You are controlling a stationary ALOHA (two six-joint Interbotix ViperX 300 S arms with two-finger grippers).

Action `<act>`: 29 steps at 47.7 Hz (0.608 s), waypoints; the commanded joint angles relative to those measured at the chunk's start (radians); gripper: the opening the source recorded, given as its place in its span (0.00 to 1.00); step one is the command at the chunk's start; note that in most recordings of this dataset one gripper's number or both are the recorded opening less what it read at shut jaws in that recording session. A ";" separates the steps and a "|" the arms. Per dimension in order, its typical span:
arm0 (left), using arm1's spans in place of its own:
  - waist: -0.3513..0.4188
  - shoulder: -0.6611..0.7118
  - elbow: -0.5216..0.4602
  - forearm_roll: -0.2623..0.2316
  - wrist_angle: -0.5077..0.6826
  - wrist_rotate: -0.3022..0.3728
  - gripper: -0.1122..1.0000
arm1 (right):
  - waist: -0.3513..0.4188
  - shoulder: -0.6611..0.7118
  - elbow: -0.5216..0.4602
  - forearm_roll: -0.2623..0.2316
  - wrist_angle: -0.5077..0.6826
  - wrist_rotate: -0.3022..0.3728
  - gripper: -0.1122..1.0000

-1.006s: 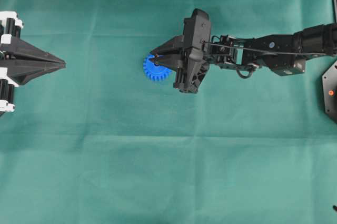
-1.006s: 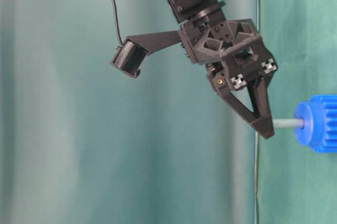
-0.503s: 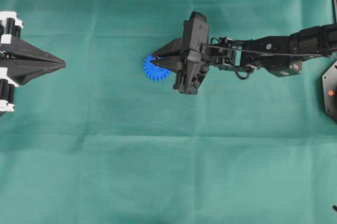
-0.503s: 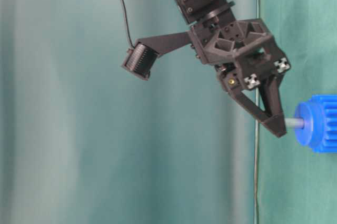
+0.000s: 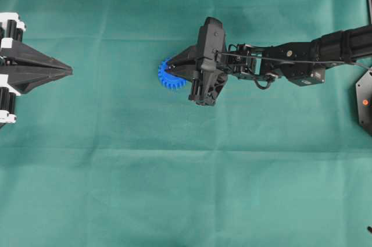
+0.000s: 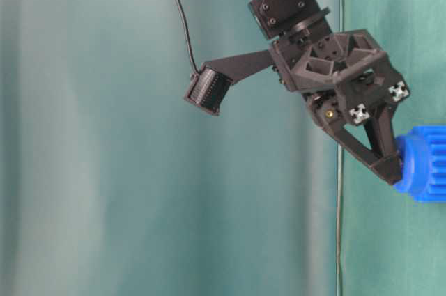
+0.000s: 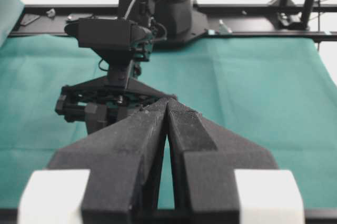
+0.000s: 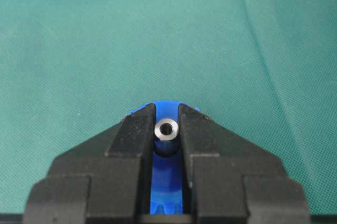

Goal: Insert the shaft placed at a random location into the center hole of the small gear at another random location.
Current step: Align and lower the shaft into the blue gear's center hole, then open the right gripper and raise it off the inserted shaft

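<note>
The small gear [image 5: 166, 79], bright blue, lies on the green cloth left of centre. My right gripper [image 5: 168, 71] points down onto it, shut on the shaft [image 8: 167, 129], whose silvery ring-shaped end shows between the fingers [image 8: 134, 134]. Blue gear [image 8: 167, 184] fills the gap below that end. From table level the fingertips [image 6: 390, 170] rest against the gear's hub [image 6: 412, 164], and no bare shaft shows between them. The center hole is hidden under the shaft and fingers. My left gripper [image 5: 68, 71] sits at the far left edge, shut and empty, its tips [image 7: 167, 104] facing the right arm.
Green cloth [image 5: 186, 189] covers the whole table. A black fixture with an orange dot [image 5: 364, 101] sits at the right edge. The right arm [image 5: 290, 64] reaches in from the right, its wrist camera [image 6: 208, 91] jutting sideways.
My right gripper has moved down onto the gear. The stretch of shaft seen between fingertips and hub has shortened to nothing. The left gripper has not moved.
</note>
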 commanded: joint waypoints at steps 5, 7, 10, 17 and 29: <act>-0.002 0.006 -0.012 0.003 -0.006 -0.002 0.10 | -0.002 -0.017 -0.018 0.000 -0.014 -0.005 0.22; -0.002 0.006 -0.012 0.003 -0.006 -0.002 0.10 | -0.002 -0.015 -0.017 0.002 -0.012 -0.005 0.22; -0.002 0.006 -0.012 0.003 -0.006 -0.002 0.10 | -0.002 -0.015 -0.015 0.002 -0.011 -0.005 0.22; -0.002 0.006 -0.012 0.003 -0.005 -0.002 0.10 | -0.002 -0.015 -0.015 0.002 0.000 -0.005 0.23; -0.002 0.006 -0.012 0.003 -0.005 -0.002 0.10 | -0.002 -0.017 -0.017 0.000 0.006 -0.003 0.51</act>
